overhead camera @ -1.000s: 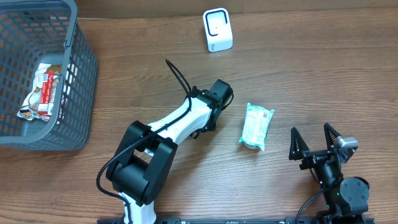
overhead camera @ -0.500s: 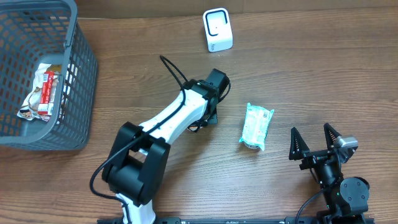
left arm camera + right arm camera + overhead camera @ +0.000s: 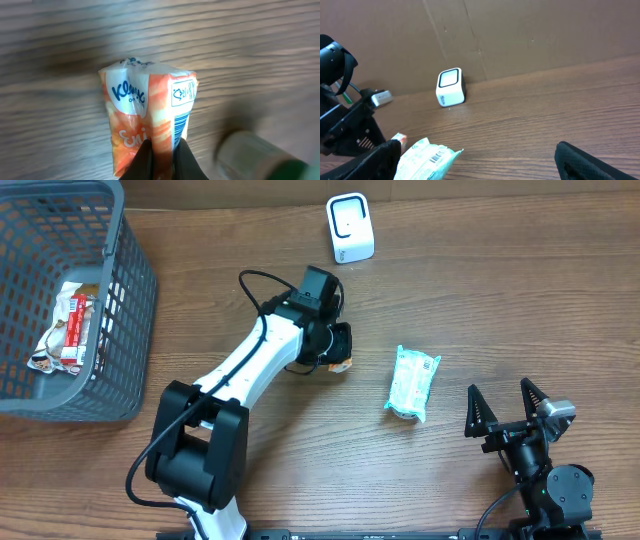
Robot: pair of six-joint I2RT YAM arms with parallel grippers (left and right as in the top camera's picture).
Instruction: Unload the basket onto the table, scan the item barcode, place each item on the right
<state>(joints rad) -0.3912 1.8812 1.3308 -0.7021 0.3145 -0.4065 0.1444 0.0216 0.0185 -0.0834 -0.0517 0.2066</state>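
The left hand (image 3: 162,152) is pinched shut on the lower seam of an orange tissue packet (image 3: 132,125). It holds the packet over the counter (image 3: 500,300), near the white scanner (image 3: 350,227) but not yet in front of its window.

The step in hand looks like turning the packet over to set it back down. The wrist should turn until the packet can be laid down on its other side. I cannot make out the barcode from the wrist view. It may sit by the white panel on the packet's right side.

The right hand (image 3: 498,395) stands wide and empty, well apart, beyond a green-and-white packet (image 3: 412,383) lying flat.
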